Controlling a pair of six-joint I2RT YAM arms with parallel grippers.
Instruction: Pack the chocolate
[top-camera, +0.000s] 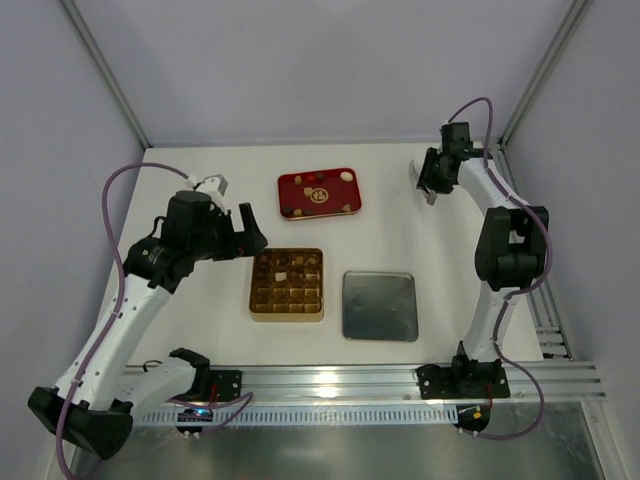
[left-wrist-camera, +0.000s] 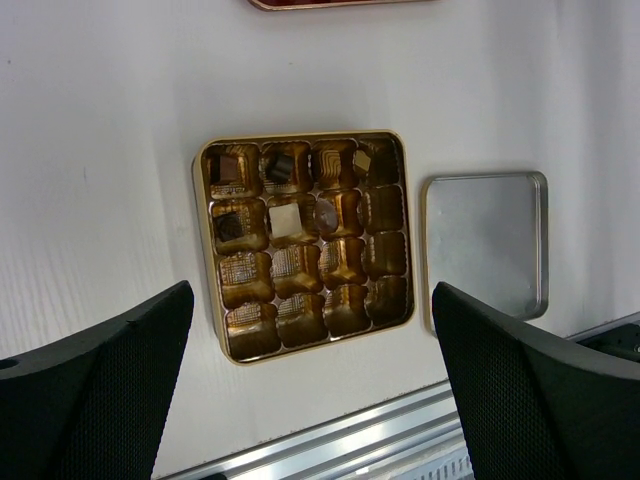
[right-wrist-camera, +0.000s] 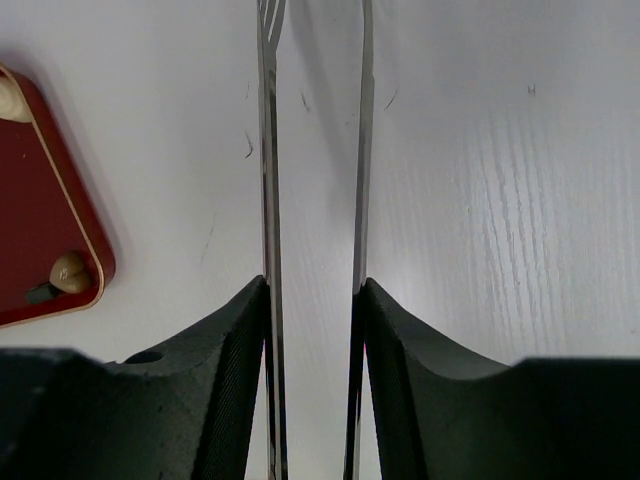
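Tweezers (right-wrist-camera: 267, 200) between right jaws, clear in wrist view

No legible text or number anywhere; gold mark (top-camera: 318, 195) on the red tray (top-camera: 336, 187) indecipherable.

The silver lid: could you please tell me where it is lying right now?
In the top view, the silver lid lies flat just right of the gold box, with a small gap between them, and below and right of the red tray.
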